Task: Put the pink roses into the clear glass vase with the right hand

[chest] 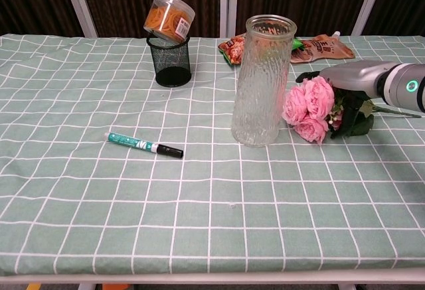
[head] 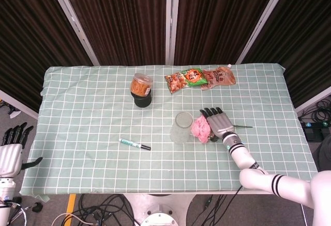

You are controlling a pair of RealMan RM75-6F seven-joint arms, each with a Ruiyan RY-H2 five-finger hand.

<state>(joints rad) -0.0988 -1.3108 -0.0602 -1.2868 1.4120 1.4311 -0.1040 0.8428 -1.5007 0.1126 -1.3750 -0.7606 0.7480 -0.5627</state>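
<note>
The pink roses [head: 200, 129] lie on the checked cloth just right of the clear glass vase [head: 182, 127], which stands upright. In the chest view the roses [chest: 309, 107] face the vase [chest: 262, 81], and their stem [chest: 397, 112] trails off to the right. My right hand [head: 217, 122] hovers flat over the bouquet's green leaves, fingers stretched toward the blooms; the chest view shows this hand [chest: 346, 77] just above the flowers, holding nothing. My left hand [head: 11, 151] hangs beyond the table's left edge with its fingers apart.
A black mesh cup [chest: 172, 61] with a tilted orange jar [chest: 170, 16] stands at the back left of the vase. Snack packets [head: 199, 77] lie near the far edge. A green marker [chest: 145, 145] lies front left.
</note>
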